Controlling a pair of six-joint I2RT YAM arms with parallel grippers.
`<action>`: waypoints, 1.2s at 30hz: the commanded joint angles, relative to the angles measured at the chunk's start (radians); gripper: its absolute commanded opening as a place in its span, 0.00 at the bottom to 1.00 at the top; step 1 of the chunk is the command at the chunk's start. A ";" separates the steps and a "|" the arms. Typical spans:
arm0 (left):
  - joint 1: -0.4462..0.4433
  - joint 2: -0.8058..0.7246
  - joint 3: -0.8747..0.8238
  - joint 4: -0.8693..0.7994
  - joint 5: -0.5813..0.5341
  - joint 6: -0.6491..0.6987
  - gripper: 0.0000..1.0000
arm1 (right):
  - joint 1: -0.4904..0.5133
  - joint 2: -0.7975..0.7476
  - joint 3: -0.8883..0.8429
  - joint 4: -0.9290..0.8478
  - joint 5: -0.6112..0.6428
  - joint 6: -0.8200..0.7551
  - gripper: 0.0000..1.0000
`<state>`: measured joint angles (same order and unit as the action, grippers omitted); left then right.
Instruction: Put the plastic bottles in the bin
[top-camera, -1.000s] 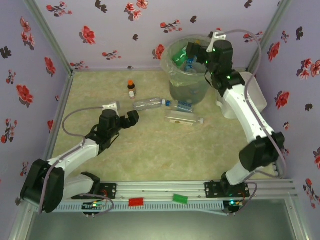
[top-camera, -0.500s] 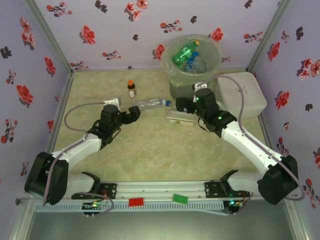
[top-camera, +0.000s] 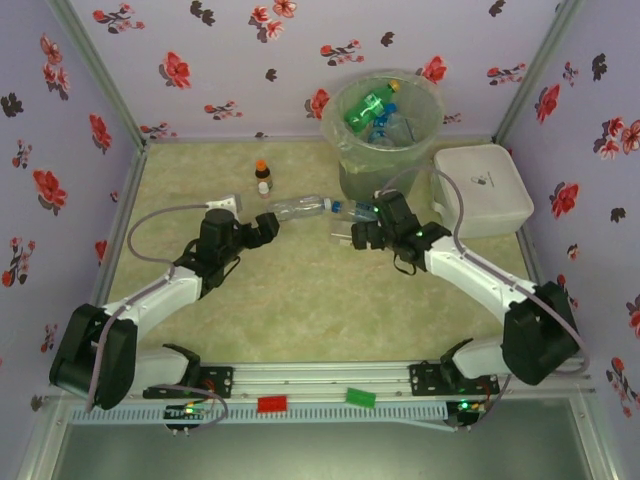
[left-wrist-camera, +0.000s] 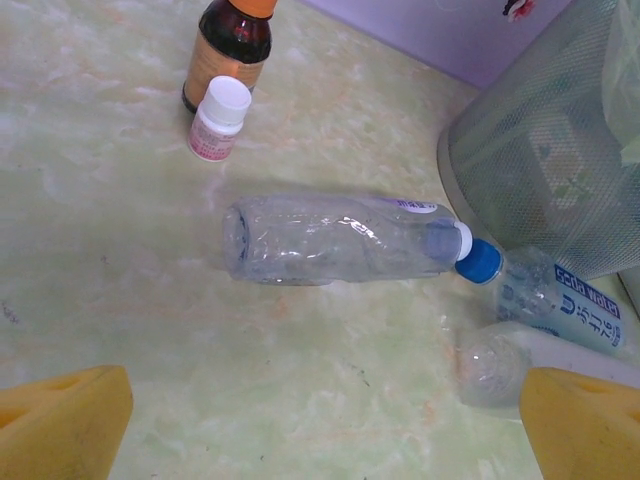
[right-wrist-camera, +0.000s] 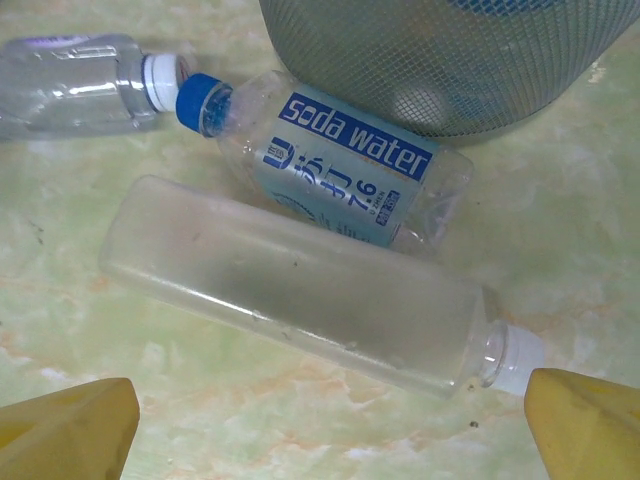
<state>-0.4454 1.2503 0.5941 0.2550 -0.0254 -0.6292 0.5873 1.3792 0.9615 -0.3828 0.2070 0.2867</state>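
I find the bin (top-camera: 337, 112) holding plastic bottles (top-camera: 363, 110), with three more lying flat at its foot. The clear bottle (left-wrist-camera: 330, 240) points its cap at the bin. The soda-water bottle (right-wrist-camera: 350, 175) lies against the bin wall, cap facing that cap. The square bottle (right-wrist-camera: 300, 285) lies alongside, cap reversed. The floor (top-camera: 300, 300) nearer me is bare. The left gripper (top-camera: 266, 230) and right gripper (top-camera: 358, 236) both gape wide, empty.

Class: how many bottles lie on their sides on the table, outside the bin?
3. A clear bottle before the left gripper; the soda water bottle by the bin; a frosted square bottle before the right gripper. More may hide behind the bin.
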 joint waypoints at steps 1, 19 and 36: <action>0.012 -0.009 0.012 -0.016 0.006 0.000 1.00 | 0.008 0.054 0.093 -0.060 0.046 -0.087 1.00; 0.030 0.011 0.034 -0.060 0.045 0.003 1.00 | 0.008 0.278 0.173 -0.041 -0.027 -0.228 1.00; 0.030 0.039 0.050 -0.063 0.075 -0.018 1.00 | 0.004 0.370 0.149 -0.047 -0.125 -0.276 1.00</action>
<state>-0.4240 1.2846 0.6220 0.1963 0.0364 -0.6308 0.5808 1.7313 1.1187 -0.3794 0.1493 0.0063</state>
